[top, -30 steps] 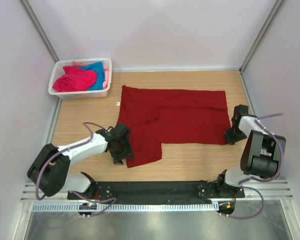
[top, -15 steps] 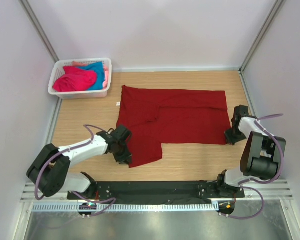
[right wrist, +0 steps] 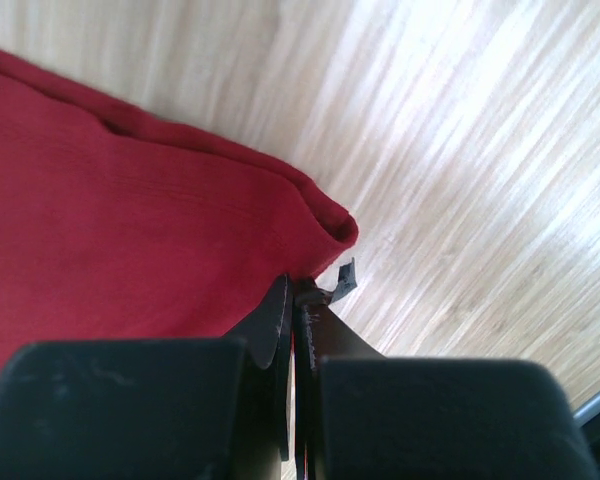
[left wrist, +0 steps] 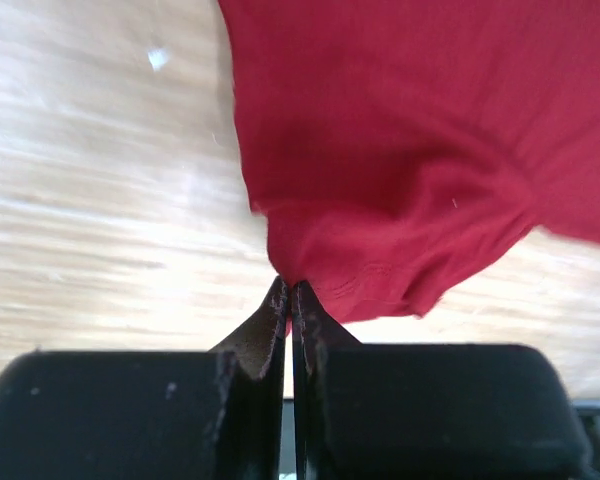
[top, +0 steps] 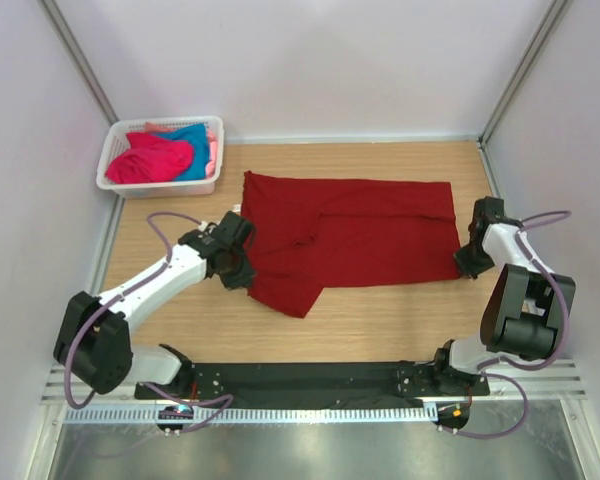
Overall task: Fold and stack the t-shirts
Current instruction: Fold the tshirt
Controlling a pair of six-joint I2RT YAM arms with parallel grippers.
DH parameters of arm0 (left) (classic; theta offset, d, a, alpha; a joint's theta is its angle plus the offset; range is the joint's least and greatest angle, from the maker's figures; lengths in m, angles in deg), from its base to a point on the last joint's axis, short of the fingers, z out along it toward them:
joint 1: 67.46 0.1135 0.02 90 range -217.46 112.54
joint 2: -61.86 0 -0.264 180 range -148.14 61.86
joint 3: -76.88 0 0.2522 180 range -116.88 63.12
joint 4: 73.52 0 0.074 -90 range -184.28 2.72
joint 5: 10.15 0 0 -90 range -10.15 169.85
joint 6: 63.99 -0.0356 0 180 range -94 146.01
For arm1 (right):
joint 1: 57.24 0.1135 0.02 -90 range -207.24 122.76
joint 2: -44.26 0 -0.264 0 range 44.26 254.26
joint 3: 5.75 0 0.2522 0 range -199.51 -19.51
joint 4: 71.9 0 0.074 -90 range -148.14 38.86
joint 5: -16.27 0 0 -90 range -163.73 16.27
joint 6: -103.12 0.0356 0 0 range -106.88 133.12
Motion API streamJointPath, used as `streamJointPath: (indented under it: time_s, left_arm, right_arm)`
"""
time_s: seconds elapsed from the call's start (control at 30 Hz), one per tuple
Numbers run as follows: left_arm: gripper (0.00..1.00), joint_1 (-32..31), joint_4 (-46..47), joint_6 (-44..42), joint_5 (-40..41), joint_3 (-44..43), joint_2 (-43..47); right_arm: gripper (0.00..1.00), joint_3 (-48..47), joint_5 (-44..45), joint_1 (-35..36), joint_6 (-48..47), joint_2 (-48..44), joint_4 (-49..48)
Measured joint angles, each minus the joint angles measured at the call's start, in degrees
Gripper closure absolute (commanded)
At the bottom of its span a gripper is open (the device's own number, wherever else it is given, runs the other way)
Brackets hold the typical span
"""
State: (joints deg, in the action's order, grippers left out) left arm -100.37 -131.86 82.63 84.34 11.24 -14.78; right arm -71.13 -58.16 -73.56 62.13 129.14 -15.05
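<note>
Left pincer (left wrist: 291, 287) on rumpled dark-red t-shirt (left wrist: 400, 150)

No writing, brand or number can be read anywhere; the small white tag (left wrist: 157, 58) beside the dark red shirt (left wrist: 410, 150) is too blurred.

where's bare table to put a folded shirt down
Widest bare table: the near strip between the dark red t-shirt and the arm bases. A narrower strip runs behind the shirt, right of the basket. Crowded around the left arm and right arm.
</note>
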Motion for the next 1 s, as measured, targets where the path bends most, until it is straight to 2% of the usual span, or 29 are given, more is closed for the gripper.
streamJointPath:
  time_s: [0.17, 0.33, 0.6, 0.87, 1.0]
  left_arm:
    - [1.0, 6.58, -0.31, -2.73, -0.44, -3.93, -3.8]
    - [1.0, 11.19, -0.31, -4.74, -1.6, -10.36, -10.86]
    - [1.0, 13.81, -1.46, -6.99, -3.08, -25.94, -22.97]
    - [1.0, 15.08, -7.78, -11.65, -1.92, -45.35, -35.8]
    - [1.0, 15.04, -11.34, -14.58, 0.31, -53.66, -40.87]
  right_arm:
    - [0.99, -4.15, -0.57, 0.02, -3.37, 0.72, 1.33]
    - [0.99, -10.64, -1.07, 0.09, -6.99, 5.7, 2.19]
    - [0.99, -21.59, -2.82, 0.26, -12.63, 16.02, 3.34]
    - [0.99, -35.91, -3.89, 3.08, -20.52, 27.34, 6.27]
    - [0.99, -39.15, -3.65, 4.98, -23.19, 31.01, 6.95]
